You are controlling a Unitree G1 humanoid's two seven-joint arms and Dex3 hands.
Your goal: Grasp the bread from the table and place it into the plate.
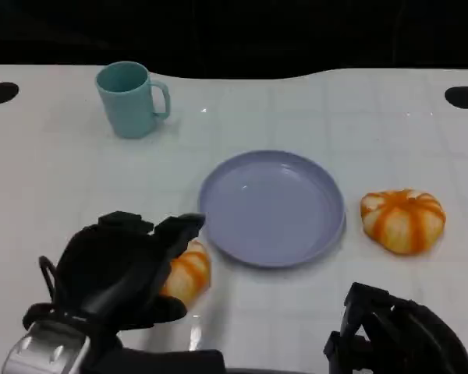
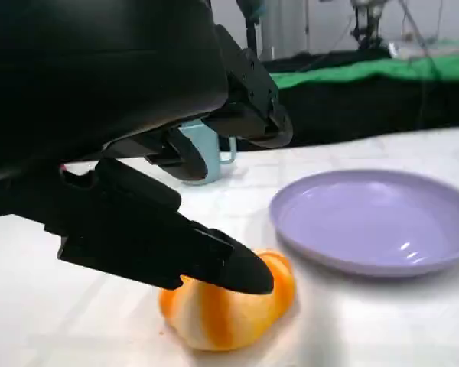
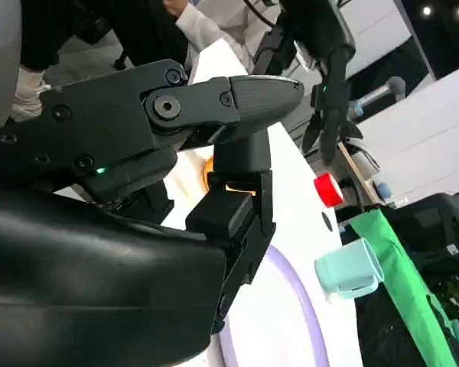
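The left hand point(image 1: 121, 269) has its spread fingers point(image 2: 214, 264) over the bread point(image 1: 187, 273), not clamped; the plate point(image 1: 271, 206) lies just beyond the bread.

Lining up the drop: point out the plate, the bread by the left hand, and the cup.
plate point(image 1: 272, 209), head view, bare middle of the dish.
bread point(image 1: 189, 273), head view, striped side beside the left hand.
cup point(image 1: 127, 99), head view, outer wall.

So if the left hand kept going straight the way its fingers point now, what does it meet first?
The left hand would probably meet the bread first; a finger already lies over it, with the plate beyond.
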